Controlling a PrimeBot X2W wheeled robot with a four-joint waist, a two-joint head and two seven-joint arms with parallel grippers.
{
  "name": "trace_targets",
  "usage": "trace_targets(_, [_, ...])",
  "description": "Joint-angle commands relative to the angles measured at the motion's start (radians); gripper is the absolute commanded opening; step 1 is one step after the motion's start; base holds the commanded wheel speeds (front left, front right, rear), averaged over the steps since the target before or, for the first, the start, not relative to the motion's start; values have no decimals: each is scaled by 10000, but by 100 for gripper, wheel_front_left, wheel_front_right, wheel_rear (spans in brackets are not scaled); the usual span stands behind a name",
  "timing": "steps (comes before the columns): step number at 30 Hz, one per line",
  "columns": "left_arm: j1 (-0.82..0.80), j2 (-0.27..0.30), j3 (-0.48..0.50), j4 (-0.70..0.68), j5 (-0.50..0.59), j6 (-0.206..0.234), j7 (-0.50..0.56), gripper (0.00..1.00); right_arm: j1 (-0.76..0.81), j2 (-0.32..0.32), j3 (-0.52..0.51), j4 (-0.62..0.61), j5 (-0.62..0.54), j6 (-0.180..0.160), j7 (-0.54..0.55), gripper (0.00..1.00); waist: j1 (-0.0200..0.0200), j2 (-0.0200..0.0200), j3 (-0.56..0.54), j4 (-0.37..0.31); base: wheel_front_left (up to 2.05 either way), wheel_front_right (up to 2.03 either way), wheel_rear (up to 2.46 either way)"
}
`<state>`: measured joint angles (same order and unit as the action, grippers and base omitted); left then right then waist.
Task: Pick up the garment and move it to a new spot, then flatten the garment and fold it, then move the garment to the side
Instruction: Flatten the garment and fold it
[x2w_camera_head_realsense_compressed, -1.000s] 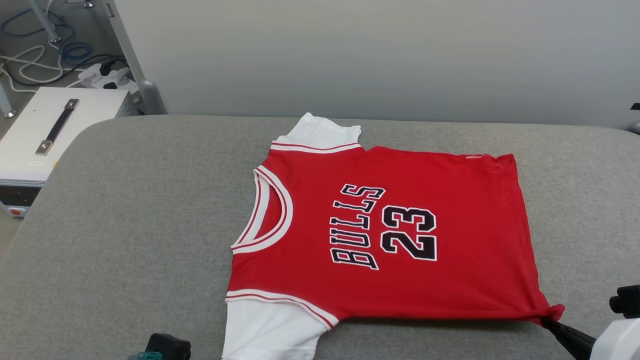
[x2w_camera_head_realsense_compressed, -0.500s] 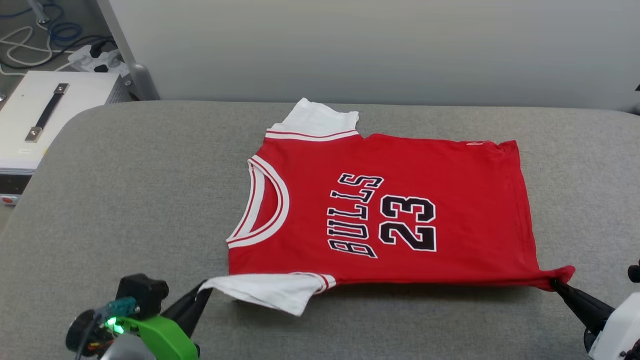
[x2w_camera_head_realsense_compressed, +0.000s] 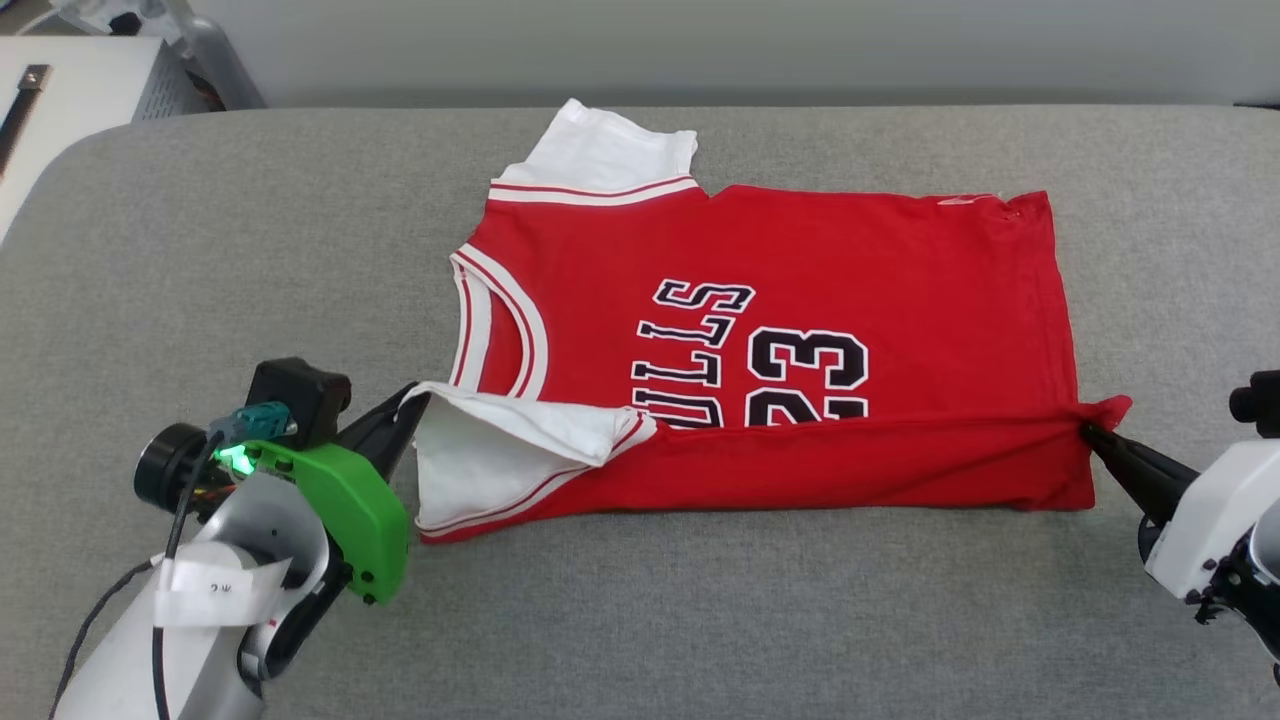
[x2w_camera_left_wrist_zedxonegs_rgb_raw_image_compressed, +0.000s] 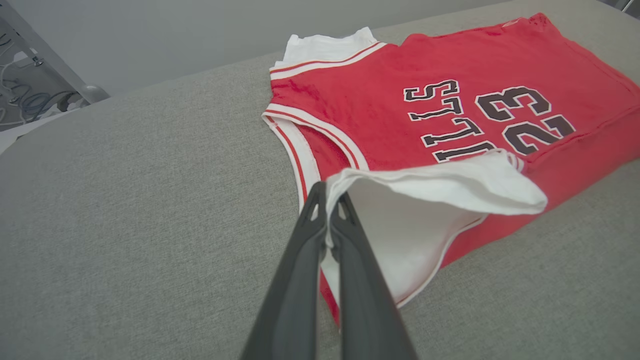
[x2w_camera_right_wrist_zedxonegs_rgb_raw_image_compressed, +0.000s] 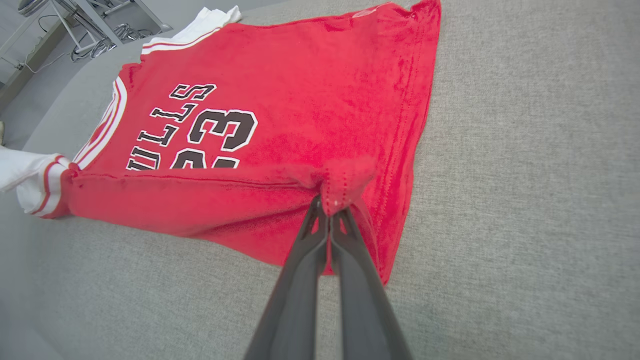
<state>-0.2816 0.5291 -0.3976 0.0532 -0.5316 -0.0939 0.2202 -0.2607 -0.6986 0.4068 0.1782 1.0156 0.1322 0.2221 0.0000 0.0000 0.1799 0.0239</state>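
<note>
Your left gripper (x2w_camera_head_realsense_compressed: 417, 399) and right gripper (x2w_camera_head_realsense_compressed: 1086, 430) are pinching the garment (x2w_camera_head_realsense_compressed: 850, 230) by its near edge over the grey padded table (x2w_camera_head_realsense_compressed: 200, 250), pale wall (x2w_camera_head_realsense_compressed: 700, 50) behind.

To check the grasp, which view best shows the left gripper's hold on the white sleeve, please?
The left wrist view: close up, the left gripper is shut on the T-shirt's white sleeve. The head view shows this smaller; the right wrist view, the sleeve's distant end.
</note>
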Motion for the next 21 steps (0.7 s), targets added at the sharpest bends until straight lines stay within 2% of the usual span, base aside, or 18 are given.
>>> trace_targets(1, [-432, -12, -121, 232, 104, -101, 11, 0, -276, 157, 54, 108, -197, -15, 150, 0, 0, 0, 536, -260, 0, 0, 0])
trace_targets(6, [-1371, -30, -499, 1268, 160, -260, -98, 0, -860, 546, 127, 429, -488, -15, 343, 0, 0, 0, 880, -421, 0, 0, 0])
trace_targets(21, [-2944, -298, -1567, 3826, 49, -360, -560, 0, -1777, 901, 558, 1373, -1092, -15, 406, 0, 0, 0, 1415, -460, 0, 0, 0])
